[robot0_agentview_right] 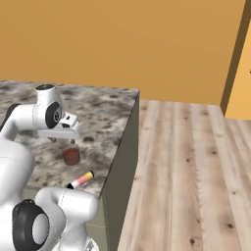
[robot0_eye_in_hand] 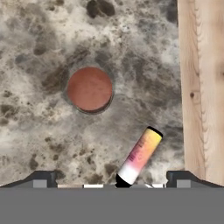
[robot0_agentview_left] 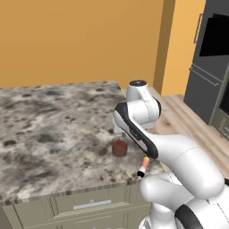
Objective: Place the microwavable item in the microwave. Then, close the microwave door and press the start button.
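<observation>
The microwavable item [robot0_eye_in_hand: 90,89], a squat reddish-brown cylinder, stands upright on the marble counter [robot0_eye_in_hand: 39,131], left of centre in our hand view. Nearest our spread, empty gripper [robot0_eye_in_hand: 112,180] lies the pink-yellow stick [robot0_eye_in_hand: 139,156]; the cylinder sits beyond it, up and left, so we judge we must shift that way before descending.

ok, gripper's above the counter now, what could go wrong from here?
1. The open gripper looks centred nearer the pink-yellow stick than the reddish-brown cup; descending straight may grab or knock the wrong item.
2. The stick lies close beside the cup, so a finger could clip it during the approach.
3. Both sit near the counter edge; a nudge might send either to the floor.
</observation>
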Motion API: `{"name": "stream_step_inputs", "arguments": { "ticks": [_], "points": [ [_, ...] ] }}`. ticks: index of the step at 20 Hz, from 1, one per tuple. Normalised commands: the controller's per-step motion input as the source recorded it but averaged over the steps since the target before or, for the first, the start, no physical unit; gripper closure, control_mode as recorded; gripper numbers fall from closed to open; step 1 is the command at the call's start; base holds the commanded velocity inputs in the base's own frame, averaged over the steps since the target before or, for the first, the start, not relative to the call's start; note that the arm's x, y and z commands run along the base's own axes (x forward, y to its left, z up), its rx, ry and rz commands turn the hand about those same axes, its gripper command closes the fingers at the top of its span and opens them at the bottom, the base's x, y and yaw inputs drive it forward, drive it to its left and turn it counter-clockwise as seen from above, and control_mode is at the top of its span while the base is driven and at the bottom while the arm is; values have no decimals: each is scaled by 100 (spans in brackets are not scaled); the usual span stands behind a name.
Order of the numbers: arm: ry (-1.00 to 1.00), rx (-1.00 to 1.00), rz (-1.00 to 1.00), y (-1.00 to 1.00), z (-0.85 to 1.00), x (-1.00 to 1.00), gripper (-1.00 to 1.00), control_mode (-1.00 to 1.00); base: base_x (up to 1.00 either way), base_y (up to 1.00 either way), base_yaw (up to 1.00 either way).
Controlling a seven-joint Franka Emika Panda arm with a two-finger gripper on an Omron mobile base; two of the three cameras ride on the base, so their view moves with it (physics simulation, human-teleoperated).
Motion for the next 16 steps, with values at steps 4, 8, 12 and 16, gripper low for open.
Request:
{"name": "stream_step_inputs", "arguments": {
  "ticks": [4,8,12,16],
  "points": [
    [0,14,-5,-9,-28,6,-100,-100,0,0,0],
    [0,8,-4,0,-21,9,-100,-100,0,0,0],
    [1,1,-4,0,-4,1,-100,-100,0,0,0],
    [6,0,-4,0,-3,0,-100,-100,0,0,0]
  ]
}}
